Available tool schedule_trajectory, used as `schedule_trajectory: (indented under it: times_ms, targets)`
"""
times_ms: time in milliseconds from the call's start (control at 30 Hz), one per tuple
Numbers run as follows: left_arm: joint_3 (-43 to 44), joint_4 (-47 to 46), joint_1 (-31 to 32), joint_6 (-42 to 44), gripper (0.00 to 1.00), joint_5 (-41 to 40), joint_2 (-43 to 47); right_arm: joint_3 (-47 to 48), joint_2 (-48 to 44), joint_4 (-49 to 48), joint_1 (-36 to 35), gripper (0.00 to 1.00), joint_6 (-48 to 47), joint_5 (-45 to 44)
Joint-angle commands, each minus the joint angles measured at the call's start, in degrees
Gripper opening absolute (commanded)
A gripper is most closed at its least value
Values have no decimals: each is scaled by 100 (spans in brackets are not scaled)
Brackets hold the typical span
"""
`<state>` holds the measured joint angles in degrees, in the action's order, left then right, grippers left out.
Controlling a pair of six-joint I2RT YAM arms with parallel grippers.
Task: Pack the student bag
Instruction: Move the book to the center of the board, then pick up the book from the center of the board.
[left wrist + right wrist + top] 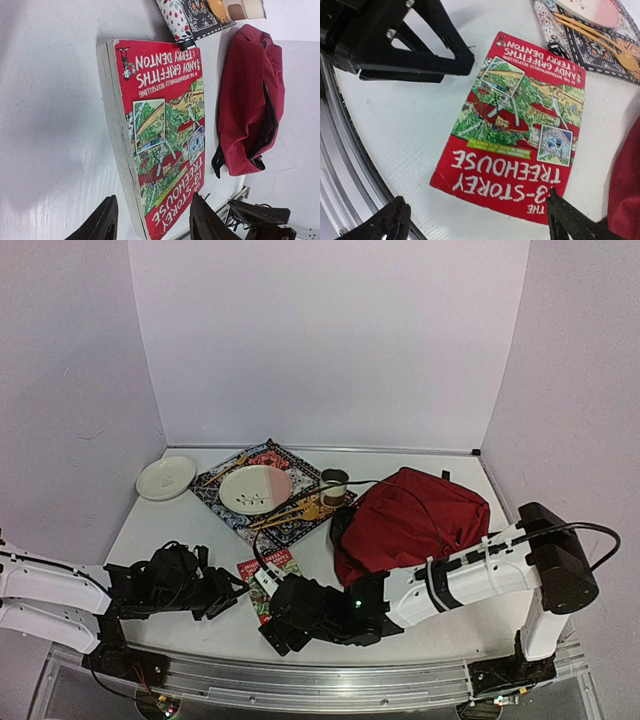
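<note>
top: student bag (415, 520) slumped on table (180, 530) right of centre, just behind right arm; book (280, 562) flat left of it | left wrist: left gripper (153, 196) jaws apart, straddling book's near end, no grip | right wrist: right gripper (475, 196) spread wide, empty, over book; bag at right edge

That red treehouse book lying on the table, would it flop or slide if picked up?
The book looks like a thick paperback, so probably fairly stiff, though its cover may bend. The glossy cover seems somewhat slippery. Lying flat, it would likely slide rather than tip if pushed.
</note>
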<state>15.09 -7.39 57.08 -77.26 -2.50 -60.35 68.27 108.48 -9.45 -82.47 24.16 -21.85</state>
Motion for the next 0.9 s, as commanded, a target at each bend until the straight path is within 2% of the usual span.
schedule_trajectory:
  times_ms: [0, 333, 567, 667, 867]
  targets:
    - [7, -103, -23, -77, 50, -273, -164, 473, 402, 347, -32, 94, -412, -145]
    - [-52, -93, -502, 234, 51, 86, -440, 930, 1107, 601, -66, 93, -423, -34]
    - [33, -84, -521, 319, 53, 213, -614, 1272, 1490, 1180, -102, 91, -329, -478]
    - [75, -87, -522, 347, 53, 232, -659, 1209, 1483, 1345, -102, 84, -223, -702]
    - [181, -87, -522, 394, 54, 420, -726, 1090, 1301, 1367, -102, 52, -116, -781]
